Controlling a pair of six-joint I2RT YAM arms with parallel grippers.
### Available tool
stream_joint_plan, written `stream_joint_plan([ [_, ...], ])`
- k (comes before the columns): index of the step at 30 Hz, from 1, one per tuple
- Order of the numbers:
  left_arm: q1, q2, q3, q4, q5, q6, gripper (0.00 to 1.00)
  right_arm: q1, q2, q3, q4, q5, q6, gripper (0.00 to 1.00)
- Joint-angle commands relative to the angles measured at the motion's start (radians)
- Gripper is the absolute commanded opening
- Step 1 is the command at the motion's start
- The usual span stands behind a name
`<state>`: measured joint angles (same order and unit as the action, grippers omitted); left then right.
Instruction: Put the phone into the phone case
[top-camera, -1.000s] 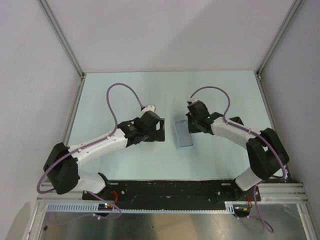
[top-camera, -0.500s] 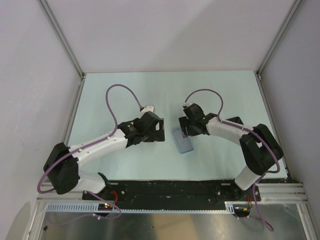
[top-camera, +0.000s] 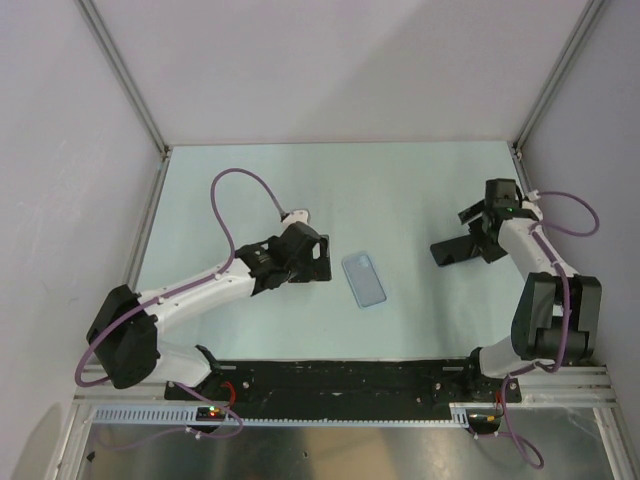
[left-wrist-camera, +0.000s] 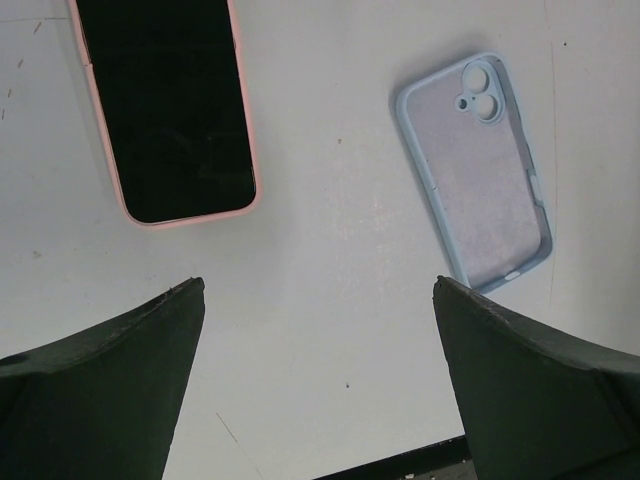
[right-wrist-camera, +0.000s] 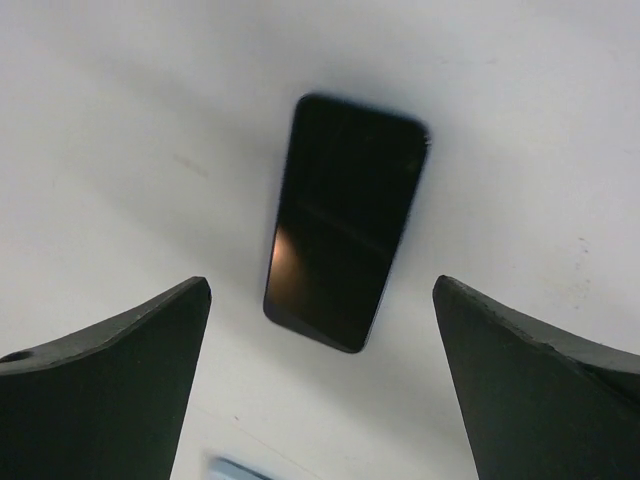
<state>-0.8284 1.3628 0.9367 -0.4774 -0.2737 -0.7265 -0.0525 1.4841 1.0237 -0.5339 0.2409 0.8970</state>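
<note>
Worktop (top-camera: 400, 180) carries a case and two phones, all lying flat, nothing stacked. Case (left-wrist-camera: 475, 170) is light blue, open side up and empty, with its camera cutouts at the far end. Pink phone (left-wrist-camera: 165, 110) lies screen up, left of the case and apart from it, with bare worktop between; in the top view the left gripper (left-wrist-camera: 320, 282) hides it. Black phone (right-wrist-camera: 345, 225) lies screen up on the right side, apart from the case; only a case corner shows at the bottom edge of the right wrist view. Left gripper jaws are spread wide, released, gripping nothing, over bare worktop. Right gripper (right-wrist-camera: 321, 282) jaws are spread wide, released, framing the black phone without touching it.
</note>
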Motion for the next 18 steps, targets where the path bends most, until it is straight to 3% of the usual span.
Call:
stream_joint_plan([
  [1, 0.009, -0.045, -0.004, 0.037, 0.003, -0.007, 1.0, -0.077, 0.05, 0.051, -0.066, 0.0, 0.239, 0.99],
  [7, 0.013, -0.057, -0.008, 0.04, 0.005, -0.008, 1.0, -0.124, 0.152, 0.103, -0.077, -0.023, 0.28, 0.99],
  [18, 0.029, -0.065, -0.018, 0.045, 0.016, 0.002, 1.0, -0.103, 0.293, 0.186, -0.084, -0.021, 0.293, 1.0],
])
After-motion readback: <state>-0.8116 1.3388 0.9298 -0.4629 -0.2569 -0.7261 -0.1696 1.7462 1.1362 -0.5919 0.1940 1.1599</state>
